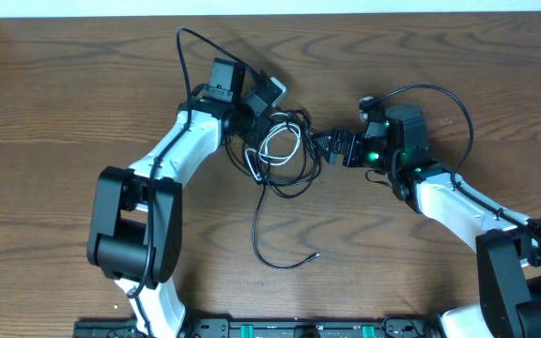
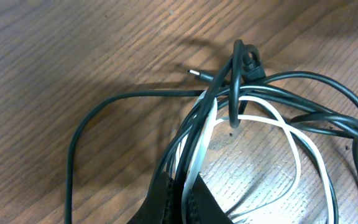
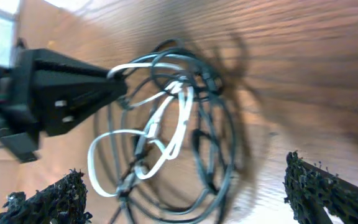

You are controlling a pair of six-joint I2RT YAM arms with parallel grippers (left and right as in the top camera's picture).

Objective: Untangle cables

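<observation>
— Looking down from overhead, we placed the cables (image 1: 280, 155) in one knot on the table (image 1: 64, 94), squarely between our two arms. Which way did it lie from the jaws?

— Our left gripper (image 2: 180, 186) was already in it. Its jaws were pinched narrow on a bunch of black strands and the white cable (image 2: 202, 140), at the knot's upper left side. Our right gripper (image 1: 334, 147) stood at the knot's right edge, jaws spread wide and holding nothing. In its own view the knot lay straight ahead, between the fingers (image 3: 48, 199).

— And the long axis?

— We judged that the knot ran roughly across the table from one gripper to the other. One loose black tail (image 1: 255, 230) trailed toward our base and ended in a plug (image 1: 314, 253). The right arm was free and about as near as the left, so we reckoned the next pull was its to make, away from the left's hold.

— What could we not make out?

— Which strand crossed over which. The right wrist picture was blurred, the left wrist one cut the loops off at its edge, and overhead the left gripper covered the spot it gripped. We saw one bare plug tip (image 2: 197, 74) beside a tight bend, but we couldn't tell which cable it ended.
</observation>
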